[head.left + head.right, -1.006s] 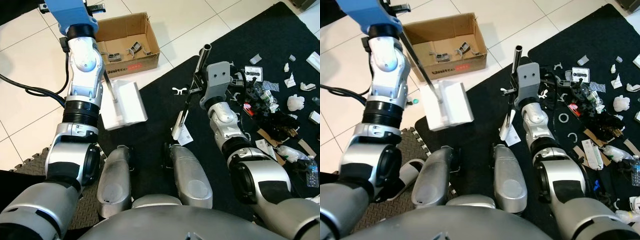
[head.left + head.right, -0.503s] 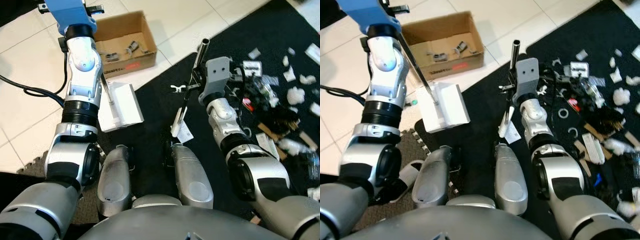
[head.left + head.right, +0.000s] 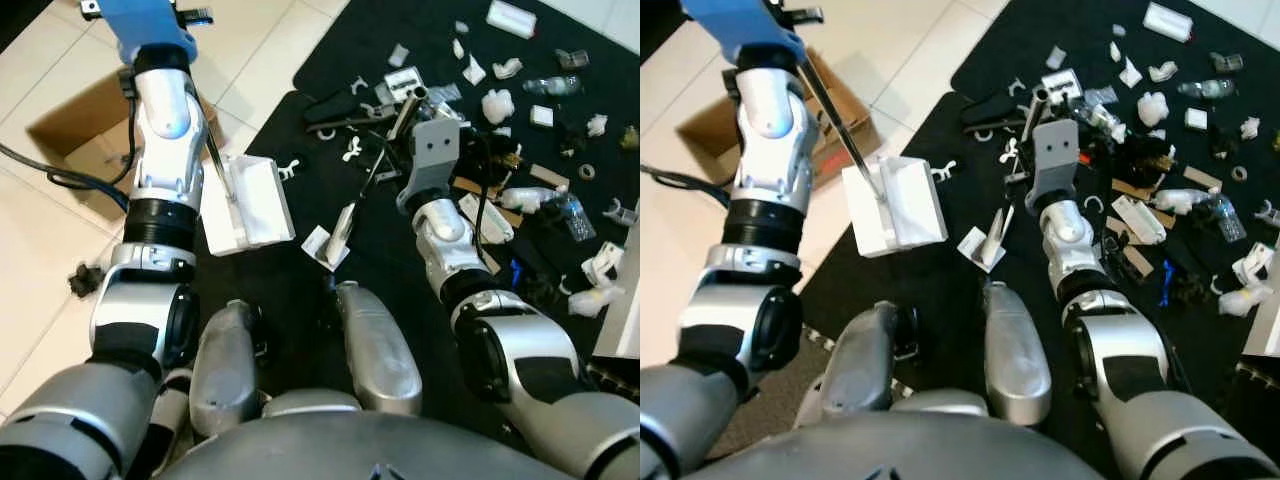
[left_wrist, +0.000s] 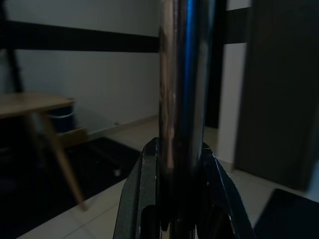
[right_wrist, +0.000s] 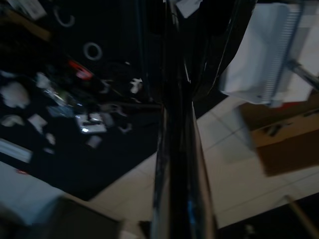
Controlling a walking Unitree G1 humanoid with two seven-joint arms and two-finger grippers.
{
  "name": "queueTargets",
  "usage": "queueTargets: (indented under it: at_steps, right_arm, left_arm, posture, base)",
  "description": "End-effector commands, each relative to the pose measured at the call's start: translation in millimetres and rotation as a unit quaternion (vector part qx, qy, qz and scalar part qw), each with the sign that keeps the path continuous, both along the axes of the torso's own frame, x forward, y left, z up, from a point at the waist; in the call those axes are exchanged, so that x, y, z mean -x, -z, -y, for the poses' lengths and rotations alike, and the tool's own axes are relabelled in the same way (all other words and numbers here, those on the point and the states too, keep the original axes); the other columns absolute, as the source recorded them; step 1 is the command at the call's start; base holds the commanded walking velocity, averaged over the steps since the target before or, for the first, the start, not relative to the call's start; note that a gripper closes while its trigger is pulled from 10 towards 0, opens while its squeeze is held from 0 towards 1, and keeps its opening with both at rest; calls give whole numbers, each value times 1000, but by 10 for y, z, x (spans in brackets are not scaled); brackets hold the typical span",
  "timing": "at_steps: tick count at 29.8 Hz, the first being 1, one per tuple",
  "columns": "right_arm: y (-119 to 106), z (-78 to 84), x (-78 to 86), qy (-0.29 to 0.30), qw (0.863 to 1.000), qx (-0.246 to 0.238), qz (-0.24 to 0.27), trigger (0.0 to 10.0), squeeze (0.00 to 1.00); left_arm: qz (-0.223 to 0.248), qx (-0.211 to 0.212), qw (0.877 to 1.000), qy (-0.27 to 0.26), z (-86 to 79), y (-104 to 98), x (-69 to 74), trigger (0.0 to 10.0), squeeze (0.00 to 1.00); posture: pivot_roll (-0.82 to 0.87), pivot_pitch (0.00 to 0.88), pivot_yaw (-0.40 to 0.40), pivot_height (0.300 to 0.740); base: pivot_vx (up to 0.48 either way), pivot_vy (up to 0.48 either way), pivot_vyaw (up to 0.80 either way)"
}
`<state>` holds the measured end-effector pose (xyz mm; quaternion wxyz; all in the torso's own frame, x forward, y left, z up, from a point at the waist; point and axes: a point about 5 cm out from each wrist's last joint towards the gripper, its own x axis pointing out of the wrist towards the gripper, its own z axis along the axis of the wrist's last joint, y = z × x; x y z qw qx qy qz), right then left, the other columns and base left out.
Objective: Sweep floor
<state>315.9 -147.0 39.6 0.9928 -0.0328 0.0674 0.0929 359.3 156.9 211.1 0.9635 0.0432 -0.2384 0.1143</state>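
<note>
Mats [image 3: 330, 130]: two black floor mats, laid edge to edge, their far and right edges cut off by the frame; they lie on pale tiled floor [image 3: 60, 270].
Litter [image 3: 500, 105]: white scraps, rings, clips and plastic bottles scattered over the far and right part of the mats; too many and too small to count, several indistinct.
Cardboard box [image 3: 710, 140]: one, open-topped, on the tiles at the robot's left, largely hidden behind the left arm; a few grey clip-like pieces visible inside.
Dustpan [image 3: 250, 205]: one, white, tilted, at the mats' near-left corner just beside the left forearm; a thin metal handle [image 3: 840, 130] rises from it toward the left end effector.
Broom [image 3: 340, 232]: one; dark shaft [image 3: 385, 150] slopes from the right end effector down to a white head on the near mat, in front of the robot's knees; head partly foreshortened and hard to make out.
Left end effector [image 4: 175, 164]: raised at the upper left, its two black fingers [image 4: 144, 194] closed around the shiny metal handle of the dustpan; background dim.
Right end effector [image 5: 177, 124]: over the middle of the mats, clamped on the broom shaft; image dark, fingers hard to separate from the shaft.
</note>
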Motion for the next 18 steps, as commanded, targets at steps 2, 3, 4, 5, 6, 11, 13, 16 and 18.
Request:
queueTargets:
  at_steps: [2, 3, 4, 5, 6, 11, 13, 16, 18]
  right_arm:
    - [73, 64, 50, 10, 1000, 4, -16, 10000, 0]
    - [74, 65, 51, 9, 1000, 5, -16, 10000, 0]
    - [74, 65, 51, 9, 1000, 5, -16, 10000, 0]
    - [75, 65, 52, 7, 1000, 9, -17, 10000, 0]
    - [78, 65, 53, 5, 1000, 11, -17, 10000, 0]
    - [92, 70, 65, 1, 1000, 16, -21, 10000, 0]
    - [92, 70, 65, 1, 1000, 16, -21, 10000, 0]
    - [142, 71, 103, -13, 999, 23, -33, 10000, 0]
    - [159, 56, 120, -24, 999, 28, -36, 10000, 0]
  left_arm:
    - [20, -5, 1000, 8, 44, -111, -4, 10000, 0]
    - [20, -5, 1000, 8, 44, -111, -5, 10000, 0]
    - [20, -5, 1000, 8, 44, -111, -5, 10000, 0]
    - [20, -6, 1000, 7, 45, -111, -5, 10000, 0]
    - [20, -6, 1000, 7, 47, -109, -6, 10000, 0]
    - [17, -8, 1000, 9, 56, -89, -7, 10000, 0]
    - [17, -8, 1000, 9, 56, -89, -7, 10000, 0]
    - [5, -15, 1000, 8, 69, -4, 10, 10000, 0]
    - [0, -25, 1000, 2, 63, 39, 18, 10000, 0]
  posture:
    - [-15, 141, -51, 740]
    - [-15, 141, -51, 740]
    - [-15, 141, -51, 740]
    - [-15, 141, -51, 740]
    - [-15, 138, -53, 740]
    - [-15, 138, -53, 740]
    - [-15, 138, -53, 740]
    - [-17, 134, -52, 740]
    - [-17, 134, -52, 740]
  base:
    - [0, 0, -650]
    - [0, 0, 0]
    - [0, 0, 0]
    - [0, 0, 0]
    - [0, 0, 0]
    - [0, 0, 0]
    - [0, 0, 0]
    - [0, 0, 0]
    - [0, 0, 0]
